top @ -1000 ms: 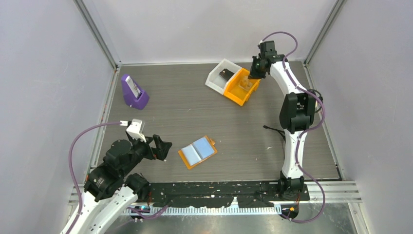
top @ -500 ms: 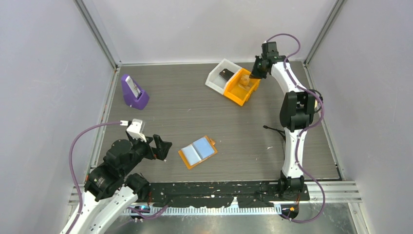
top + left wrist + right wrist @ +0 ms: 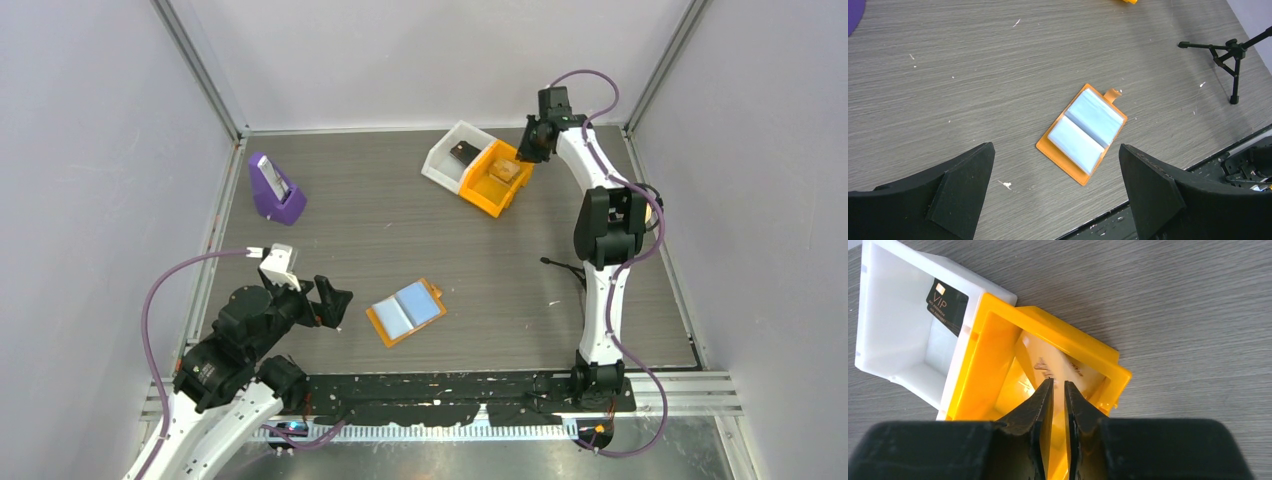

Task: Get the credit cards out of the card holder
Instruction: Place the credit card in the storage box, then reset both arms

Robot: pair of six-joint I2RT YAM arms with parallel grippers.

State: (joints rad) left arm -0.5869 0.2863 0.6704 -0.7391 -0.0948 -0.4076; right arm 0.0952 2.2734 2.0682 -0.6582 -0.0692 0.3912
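The card holder [image 3: 405, 311] lies open like a book on the table, orange with light blue panels; it also shows in the left wrist view [image 3: 1083, 131]. My left gripper [image 3: 335, 300] hovers just left of it, jaws wide open and empty [image 3: 1056, 146]. My right gripper [image 3: 527, 148] is above the far edge of the orange bin [image 3: 480, 195], its jaws a narrow gap apart with nothing between them [image 3: 1058, 382]. A pale card [image 3: 1058, 365] lies inside the orange bin [image 3: 998, 305]. A black VIP card [image 3: 948, 305] lies in the white bin [image 3: 893, 270].
The white bin [image 3: 440, 165] and the orange bin stand side by side at the back. A purple stand [image 3: 274, 190] is at the far left. A small black tripod [image 3: 1230, 50] stands right of the card holder.
My right gripper has moved a little to the right and down, still over the edge of the orange bin, and the pale card now shows plainly in it. The left arm and card holder have not moved.
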